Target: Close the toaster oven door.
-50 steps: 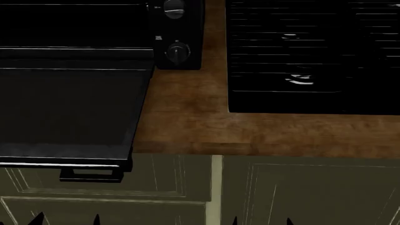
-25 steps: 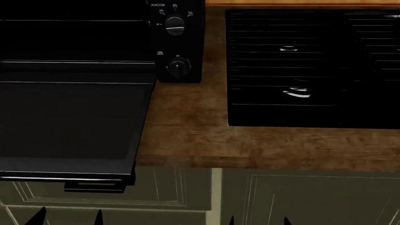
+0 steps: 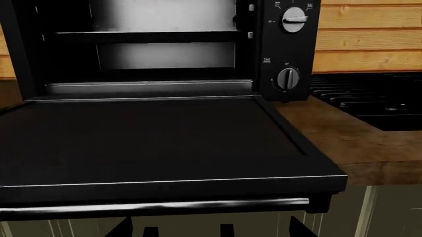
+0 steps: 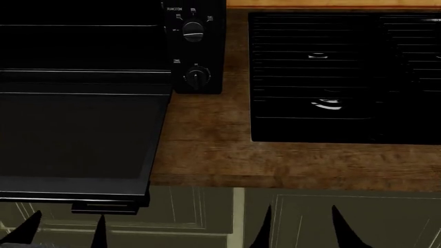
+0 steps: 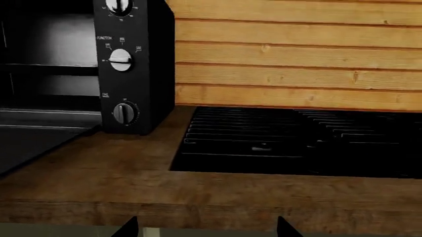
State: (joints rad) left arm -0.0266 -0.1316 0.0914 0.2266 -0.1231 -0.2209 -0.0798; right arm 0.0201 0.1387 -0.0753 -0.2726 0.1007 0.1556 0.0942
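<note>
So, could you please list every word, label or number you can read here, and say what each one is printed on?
"FUNCTION": small white print above the upper knob on the toaster oven control panel, just legible in the head view.
The other white marks around that knob and above the lower knob: too small to read.
The toaster oven door and stovetop: no text visible.

Only the fingers of both arms show; wrists and arms lie out of view. In the head view the left gripper (image 4: 65, 230) rises from the bottom edge as two dark pointed fingers (image 4: 28, 227) held apart, nothing between them. The right gripper (image 4: 303, 227) stands beside it, nearer the middle, its two fingers (image 4: 342, 227) likewise spread and holding nothing, reaching higher than the left pair.
</note>
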